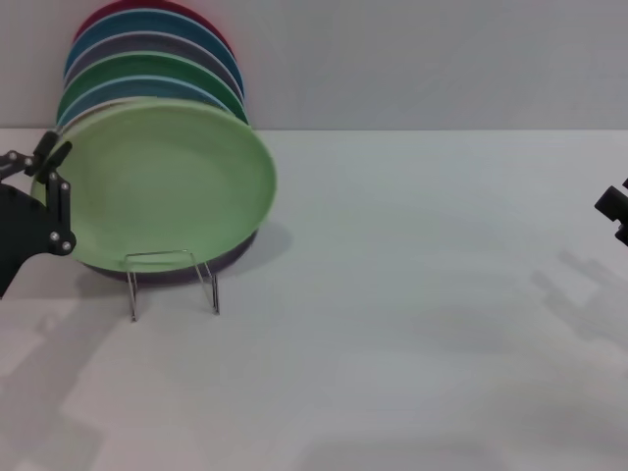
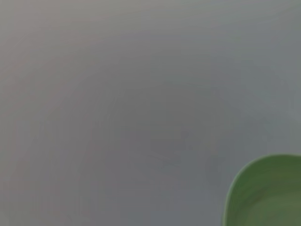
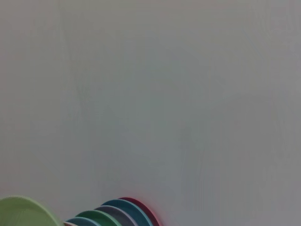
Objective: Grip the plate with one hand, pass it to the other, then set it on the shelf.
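Note:
The pale mint-green plate (image 1: 162, 182) is at the front of a row of plates on the wire shelf (image 1: 173, 255), whose thin front legs stand on the table. My left gripper (image 1: 54, 182) is at the plate's left rim; I cannot tell whether its black fingers touch the rim. Part of the plate shows in the left wrist view (image 2: 268, 193) and in the right wrist view (image 3: 23, 212). My right gripper (image 1: 613, 211) is parked at the far right edge, away from the plate, only partly in view.
Behind the pale plate stand several more plates (image 1: 147, 69): darker green, blue, purple and red, also in the right wrist view (image 3: 117, 214). The white table (image 1: 412, 324) stretches to the right and front. A grey wall rises behind.

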Tool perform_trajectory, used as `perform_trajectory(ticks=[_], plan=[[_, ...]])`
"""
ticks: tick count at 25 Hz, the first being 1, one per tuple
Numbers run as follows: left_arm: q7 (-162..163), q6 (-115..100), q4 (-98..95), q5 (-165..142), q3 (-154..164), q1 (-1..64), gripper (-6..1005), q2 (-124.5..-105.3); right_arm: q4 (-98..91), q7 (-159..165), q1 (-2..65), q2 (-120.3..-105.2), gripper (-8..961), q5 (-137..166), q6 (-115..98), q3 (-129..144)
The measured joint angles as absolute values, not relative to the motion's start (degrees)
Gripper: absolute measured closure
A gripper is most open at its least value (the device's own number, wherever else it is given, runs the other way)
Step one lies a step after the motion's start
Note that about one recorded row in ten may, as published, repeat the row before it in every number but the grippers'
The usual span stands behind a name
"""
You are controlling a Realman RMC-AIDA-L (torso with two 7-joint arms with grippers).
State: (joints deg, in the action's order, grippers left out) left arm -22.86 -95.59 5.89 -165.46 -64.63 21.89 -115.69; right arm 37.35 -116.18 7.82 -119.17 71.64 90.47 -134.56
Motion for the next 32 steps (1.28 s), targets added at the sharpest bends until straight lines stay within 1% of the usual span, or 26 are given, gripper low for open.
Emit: perform_trajectory(ticks=[5,7,11,16,19,22,27,30,32], plan=[[-26.25,-94.25,5.75,-165.50,-64.45,21.53,958,-116.58,37.35,-116.19,7.91,-119.18,367,71.63,90.52,-134.56],[-31.68,-92.82,5.73,-165.48,-64.54,21.49,946,-117.82,37.35,-116.19,8.02,-119.18,366,71.63,90.53,-134.56],[-33.72,-91.93,5.85,-165.53,-64.21,21.50,899,-118.05,37.35,-116.19,8.08,-119.18,363,71.63,90.58,-134.56],[-34.29,-92.13,6.20,-165.51,-64.13,20.70,707,-118.14,37.35,-116.19,7.90,-119.18,361,71.63,90.63,-134.58],[-35.07,-93.63,7.21,-165.47,-64.22,18.27,546,-118.27,37.33,-117.84,7.58,-119.27,359,71.57,90.62,-134.95],[-33.55,-95.33,9.81,-165.17,-65.30,14.52,543,-118.44,36.11,-123.73,6.97,-119.55,358,70.77,90.44,-135.36],[-24.23,-95.90,11.03,-164.71,-68.30,11.34,539,-118.58,27.12,-136.43,6.77,-119.78,355,63.13,89.92,-136.56],[-12.15,-95.93,10.96,-164.18,-72.23,10.41,536,-118.83,21.41,-144.46,6.77,-119.87,274,57.36,89.81,-136.27],[-1.09,-94.88,10.18,-162.73,-74.59,10.21,479,-118.86,19.12,-147.01,6.78,-119.87,220,54.99,89.35,-136.18]])
